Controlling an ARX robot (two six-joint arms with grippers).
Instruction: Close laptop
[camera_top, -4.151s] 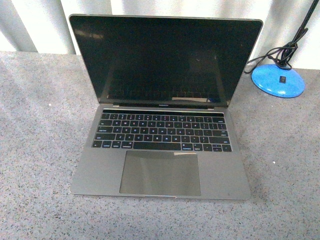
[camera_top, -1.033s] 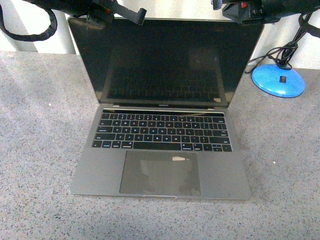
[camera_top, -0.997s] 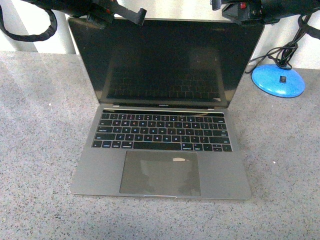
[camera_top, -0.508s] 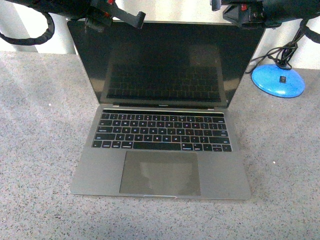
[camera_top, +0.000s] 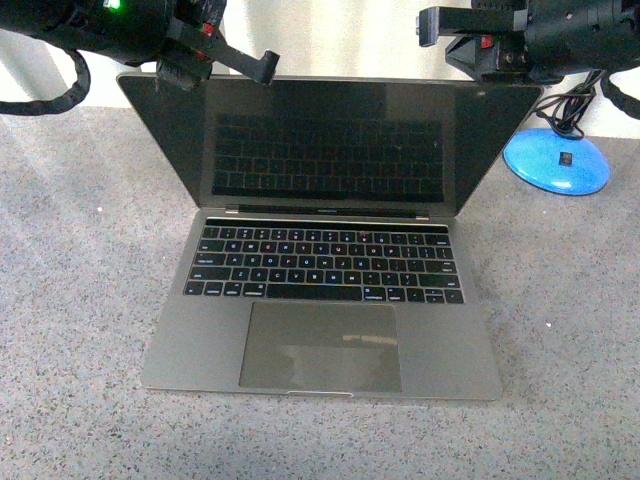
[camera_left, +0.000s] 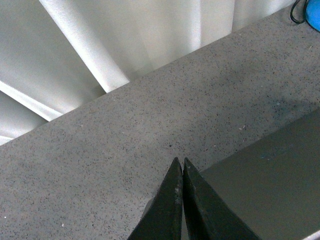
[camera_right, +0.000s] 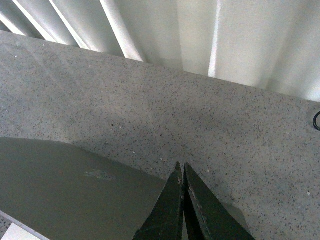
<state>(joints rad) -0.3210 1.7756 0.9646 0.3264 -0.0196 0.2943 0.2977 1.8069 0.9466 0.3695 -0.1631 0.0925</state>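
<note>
The grey laptop (camera_top: 322, 345) lies open on the table, its black screen (camera_top: 330, 140) leaning forward over the keyboard. My left gripper (camera_top: 266, 62) is shut and sits at the lid's top edge near the left corner. At the right corner, my right gripper (camera_top: 436, 28) is also shut against that edge. In the left wrist view the closed left gripper (camera_left: 179, 163) rests at the edge of the grey lid back (camera_left: 270, 192). The right wrist view has the closed right gripper (camera_right: 181, 166) over the lid back (camera_right: 60, 185), near a pale logo (camera_right: 98, 175).
A blue round lamp base (camera_top: 557, 160) with a black cable stands to the right of the laptop. White curtains (camera_top: 330, 35) hang behind the speckled grey table (camera_top: 80, 300). Bare tabletop lies on both sides of the laptop.
The lid has tipped forward toward the keyboard, its top edge lower than before. Both shut grippers have come forward and down with that edge.
</note>
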